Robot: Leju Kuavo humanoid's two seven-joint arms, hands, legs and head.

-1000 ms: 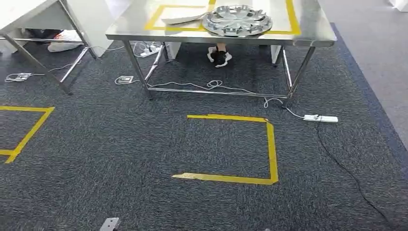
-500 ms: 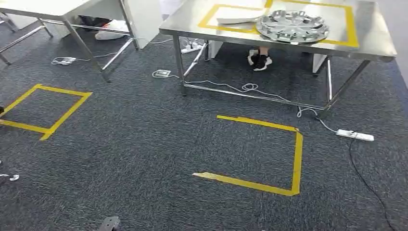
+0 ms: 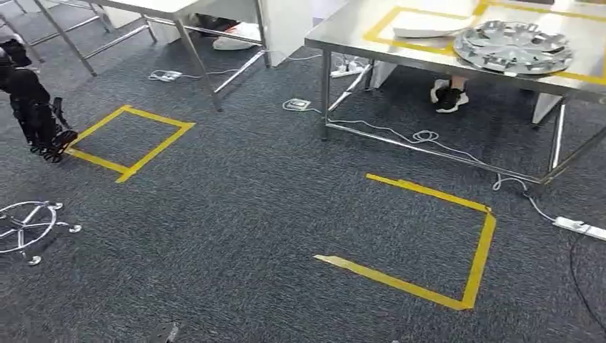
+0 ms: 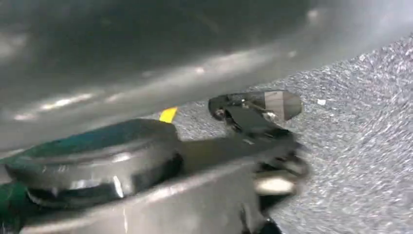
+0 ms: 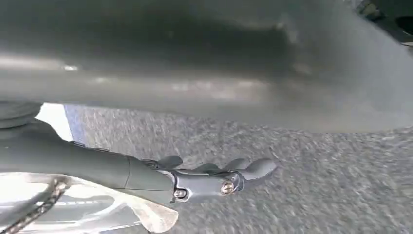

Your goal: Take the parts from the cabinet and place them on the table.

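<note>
Right wrist view: right hand [image 5: 219,178] hangs over grey carpet, fingers stretched out and apart, holding nothing. Left hand [image 4: 253,122] is blurred in its wrist view, so its state can't be told. Well ahead of both hands, a silver hubcap [image 3: 513,47] and a white part [image 3: 429,26] lie side by side on the steel table [image 3: 343,36].

Dark grey carpet [image 3: 236,214] covered the floor, marked with yellow tape squares [image 3: 132,139]. A steel table [image 3: 343,36] stood at the far right, another table [image 3: 164,7] far left. Cables [image 3: 421,136] and a power strip [image 3: 579,227] lay on the carpet.
</note>
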